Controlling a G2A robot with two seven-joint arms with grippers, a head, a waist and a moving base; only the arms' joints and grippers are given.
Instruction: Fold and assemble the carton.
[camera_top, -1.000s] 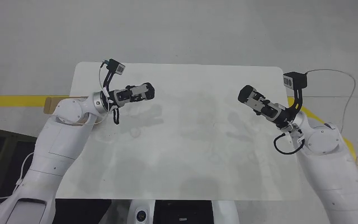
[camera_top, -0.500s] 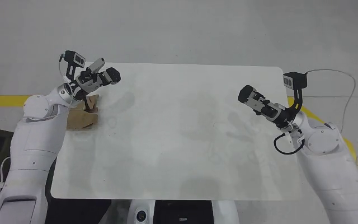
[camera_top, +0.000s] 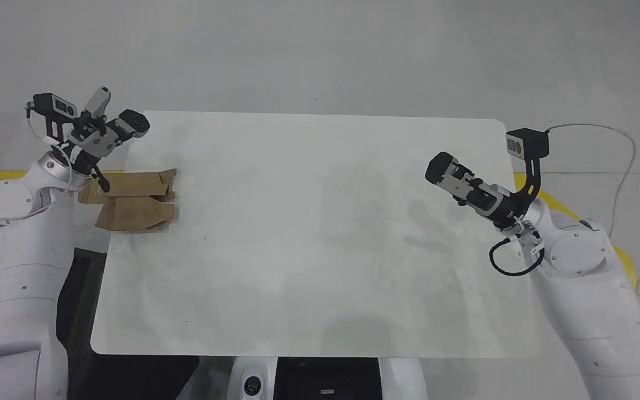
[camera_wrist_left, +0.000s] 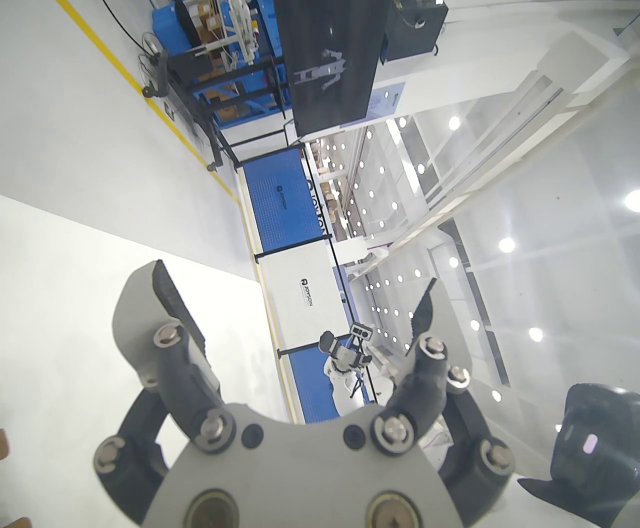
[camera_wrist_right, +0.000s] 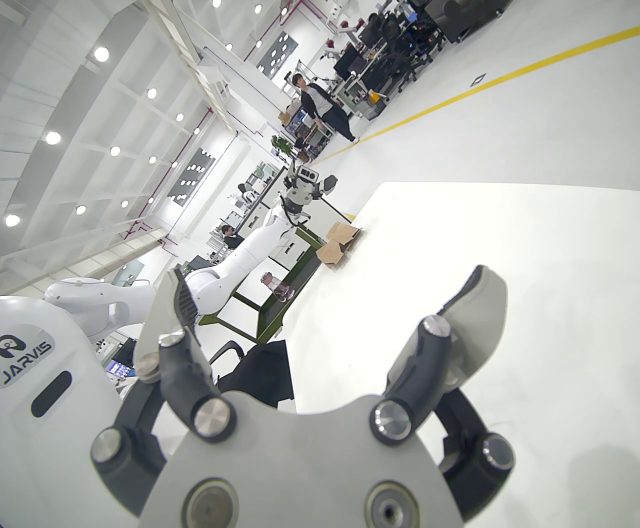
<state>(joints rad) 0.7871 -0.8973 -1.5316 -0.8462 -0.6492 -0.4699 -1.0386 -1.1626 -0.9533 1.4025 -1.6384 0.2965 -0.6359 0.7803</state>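
- Your table (camera_top: 320, 250) carries a flat brown carton (camera_top: 135, 200) at its left edge.
- Left gripper (camera_wrist_left: 295, 275): spread wide, empty, near the carton.
- Right gripper (camera_wrist_right: 327, 275): spread wide, empty, well apart.

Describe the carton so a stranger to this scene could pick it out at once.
Start at the big white table. Go to its left edge, toward the far corner, near the left gripper. The carton lies there unassembled, the only brown cardboard against the white surface.
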